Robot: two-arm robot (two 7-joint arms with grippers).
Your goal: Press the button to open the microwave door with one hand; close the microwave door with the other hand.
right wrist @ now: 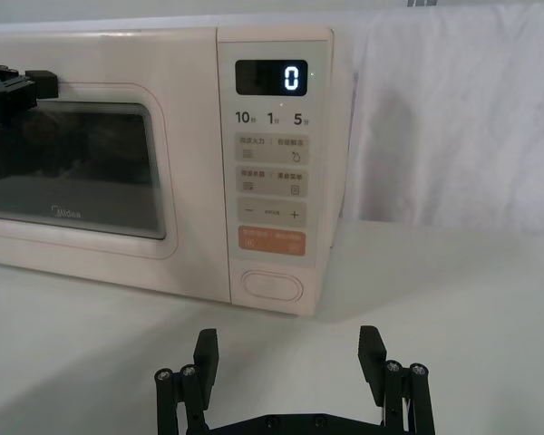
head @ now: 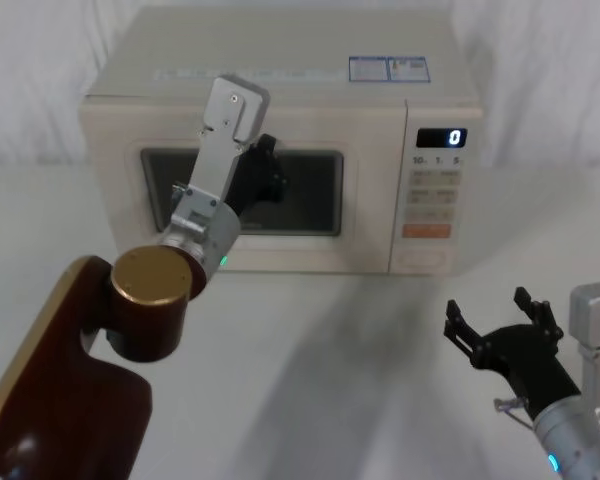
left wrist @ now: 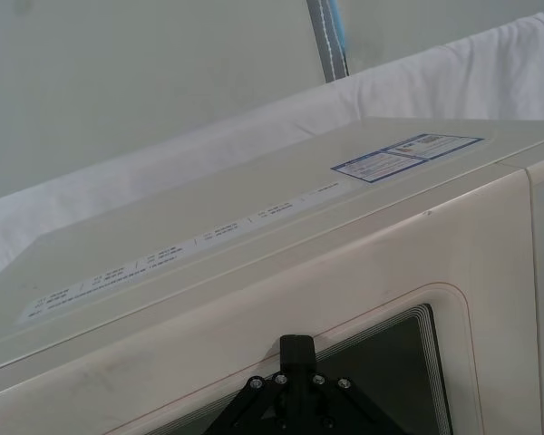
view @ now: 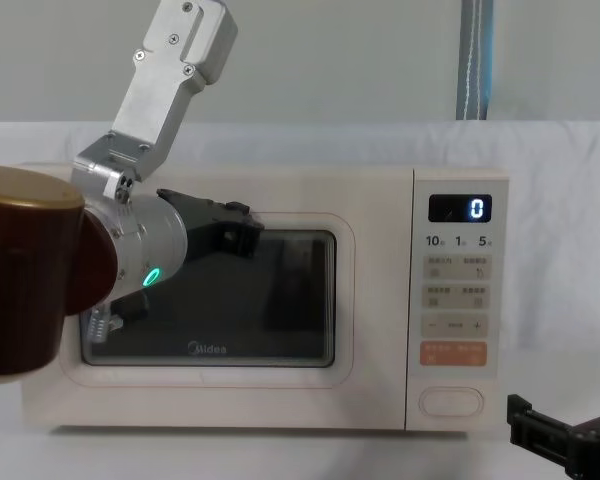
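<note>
The microwave [view: 270, 300] sits on the white table [head: 360, 350] with the microwave door [view: 220, 300] closed flush against its front; the display reads "0".

The left gripper [view: 242, 232] is raised against the upper part of the door, its black tip at the top edge of the dark window — whether it actually touches the panel cannot be told, and neither can whether its fingers are apart or together. In the left wrist view one black fingertip [left wrist: 296, 349] sits just at the window's raised frame, with the oven's top and its blue label beyond.

The right gripper [right wrist: 290, 358] hovers low over the table, well short of the oven, its two fingers spread wide and holding nothing. The button [right wrist: 273, 286] lies straight ahead of that gap, at the bottom of the control panel under the orange key [right wrist: 271, 241] — untouched.
</note>
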